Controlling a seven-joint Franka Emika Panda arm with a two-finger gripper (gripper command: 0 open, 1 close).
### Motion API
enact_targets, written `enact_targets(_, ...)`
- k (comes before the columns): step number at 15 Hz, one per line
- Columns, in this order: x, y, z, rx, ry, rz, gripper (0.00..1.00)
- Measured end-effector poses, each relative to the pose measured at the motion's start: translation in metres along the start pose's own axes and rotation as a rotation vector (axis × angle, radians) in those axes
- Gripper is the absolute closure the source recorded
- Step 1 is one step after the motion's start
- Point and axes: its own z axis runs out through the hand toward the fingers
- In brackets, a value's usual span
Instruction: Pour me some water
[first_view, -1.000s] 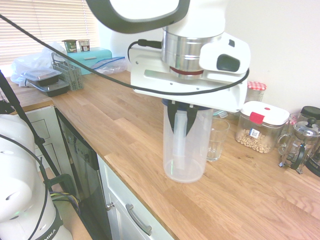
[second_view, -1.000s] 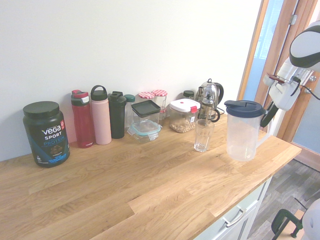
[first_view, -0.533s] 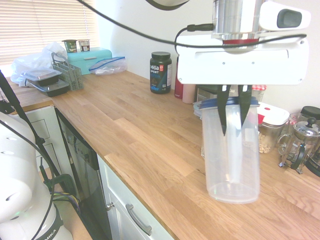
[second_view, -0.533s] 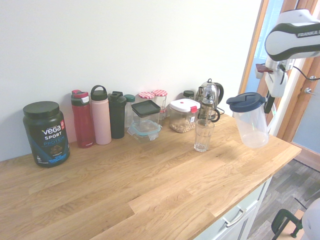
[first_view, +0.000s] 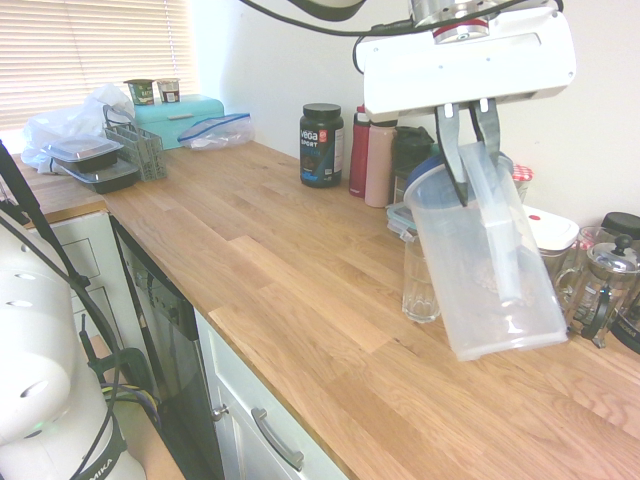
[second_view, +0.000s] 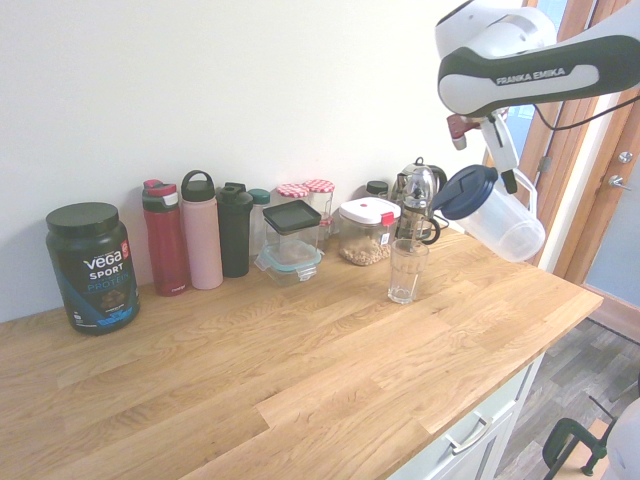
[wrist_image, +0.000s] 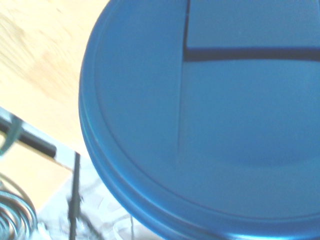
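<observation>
- White robot arm (second_view: 540, 78) reaching over a wooden counter (second_view: 300, 370), its gripper (first_view: 480, 180) clenched on the handle (first_view: 503, 250) of a translucent plastic pitcher (second_view: 508, 227).
- The pitcher hangs tilted above the counter, its blue lid (second_view: 466, 192) leaning toward a clear ribbed glass (second_view: 406, 272), its base slanting away.
- The glass stands upright on the counter, apart from the pitcher.
- Water: I cannot make it out clearly in either the pitcher or the glass.
- Along the wall stand a black protein tub (second_view: 93, 268), a red bottle (second_view: 166, 240) and a pink bottle (second_view: 202, 240).
</observation>
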Motion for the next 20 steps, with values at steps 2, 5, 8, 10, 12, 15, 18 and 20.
enact_targets(2,0.021,-0.020,-0.002,-0.061,-0.042,-0.009,1.00)
enact_targets(5,0.033,-0.026,0.001,-0.129,-0.078,-0.019,1.00)
enact_targets(8,0.030,-0.019,0.003,-0.165,-0.098,-0.019,1.00)
enact_targets(10,0.030,-0.022,0.002,-0.171,-0.097,-0.027,1.00)
enact_targets(12,0.029,-0.022,-0.001,-0.168,-0.087,-0.028,1.00)
enact_targets(15,0.015,-0.005,-0.007,-0.034,-0.023,0.016,1.00)
enact_targets(18,0.006,0.025,0.010,0.157,0.027,0.102,1.00)
enact_targets(20,0.007,0.041,0.030,0.289,0.045,0.162,1.00)
